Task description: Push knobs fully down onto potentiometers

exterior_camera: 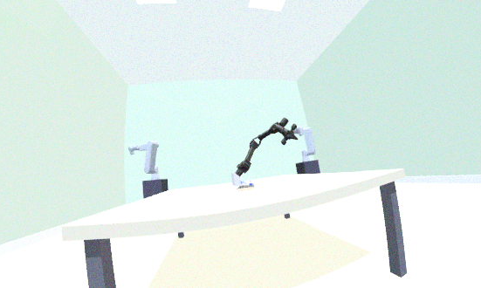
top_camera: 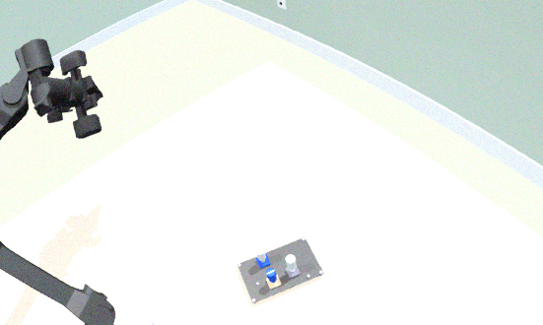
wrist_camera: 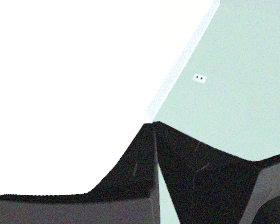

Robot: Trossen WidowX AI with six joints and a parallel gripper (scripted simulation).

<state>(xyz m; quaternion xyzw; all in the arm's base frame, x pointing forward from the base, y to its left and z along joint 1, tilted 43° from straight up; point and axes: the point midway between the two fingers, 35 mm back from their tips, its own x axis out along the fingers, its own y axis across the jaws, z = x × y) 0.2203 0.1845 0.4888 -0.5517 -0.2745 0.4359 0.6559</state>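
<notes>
The dark grey parallel-jaw gripper (top_camera: 70, 94), fingers closed on nothing, hangs high above the white worktop (top_camera: 327, 162). The grey rectangular circuit board (top_camera: 281, 269) with its blue knob (top_camera: 271, 274) and white knob (top_camera: 291, 260) lies well apart, below and to the right in the top view.

Circuit board (top_camera: 280, 270) on table (top_camera: 376, 236)

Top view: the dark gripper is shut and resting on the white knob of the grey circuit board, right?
Not resting. The top view shows the dark gripper shut but high, far from the grey circuit board; the white knob is untouched.
</notes>
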